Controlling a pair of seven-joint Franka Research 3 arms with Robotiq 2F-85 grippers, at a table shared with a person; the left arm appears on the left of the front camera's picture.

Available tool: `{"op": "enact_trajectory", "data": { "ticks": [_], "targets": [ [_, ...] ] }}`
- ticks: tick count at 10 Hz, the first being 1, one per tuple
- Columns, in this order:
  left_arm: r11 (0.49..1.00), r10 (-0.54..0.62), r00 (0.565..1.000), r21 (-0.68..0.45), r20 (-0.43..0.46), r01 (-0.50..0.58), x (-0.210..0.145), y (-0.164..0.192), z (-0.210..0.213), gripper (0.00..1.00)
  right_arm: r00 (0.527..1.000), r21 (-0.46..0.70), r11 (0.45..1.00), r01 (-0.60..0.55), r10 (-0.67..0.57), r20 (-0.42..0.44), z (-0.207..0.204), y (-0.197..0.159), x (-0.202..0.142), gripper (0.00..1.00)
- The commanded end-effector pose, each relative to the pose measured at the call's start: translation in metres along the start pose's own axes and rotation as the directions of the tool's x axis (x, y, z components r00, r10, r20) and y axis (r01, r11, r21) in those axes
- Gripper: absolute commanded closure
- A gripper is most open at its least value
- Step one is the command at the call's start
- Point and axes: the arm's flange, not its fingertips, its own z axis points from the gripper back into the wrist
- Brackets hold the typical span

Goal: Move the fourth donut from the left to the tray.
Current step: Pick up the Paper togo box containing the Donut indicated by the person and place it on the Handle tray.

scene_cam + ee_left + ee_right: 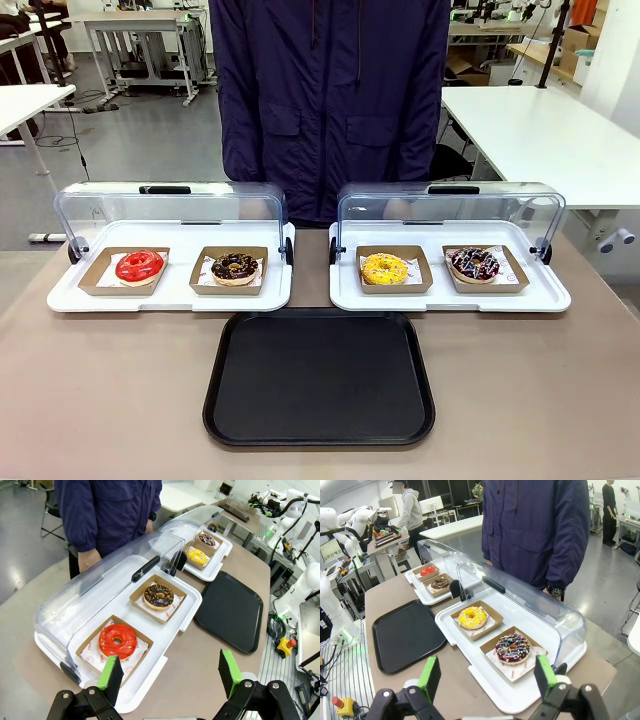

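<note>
The fourth donut [475, 264] has dark icing with coloured drizzle and lies in a brown holder at the right end of the right white tray; it also shows as the fourth donut [512, 648] and, far off, the fourth donut [207, 540]. The black tray [320, 377] lies bare at the table's near middle, also seen as the tray [406, 633] and the tray [231, 609]. My right gripper [487, 677] hangs open, high and well back from the fourth donut. High and well back from the left white tray's near edge my left gripper [170, 671] is open.
Two white trays [170, 298] [450, 297] have their clear domed lids swung back. They hold a red donut [139, 266], a crumb-topped chocolate donut [235, 267] and a yellow donut [385, 268]. A person in a dark jacket [330, 100] stands at the far edge.
</note>
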Motion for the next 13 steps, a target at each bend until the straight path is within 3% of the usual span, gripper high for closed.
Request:
{"op": "enact_trajectory", "data": {
  "ticks": [1, 13],
  "targets": [
    [1.000, -0.002, 1.000, -0.006, 0.009, 0.002, -0.0001, -0.0004, 0.0006, 0.00, 0.999, -0.002, 1.000, -0.028, 0.028, 0.021, -0.0004, -0.0045, 0.0030, 0.00],
    [1.000, -0.002, 1.000, -0.006, 0.009, 0.002, -0.0001, -0.0004, 0.0006, 0.00, 0.999, -0.002, 1.000, -0.028, 0.028, 0.021, -0.0004, -0.0045, 0.0030, 0.00]
  ]
}}
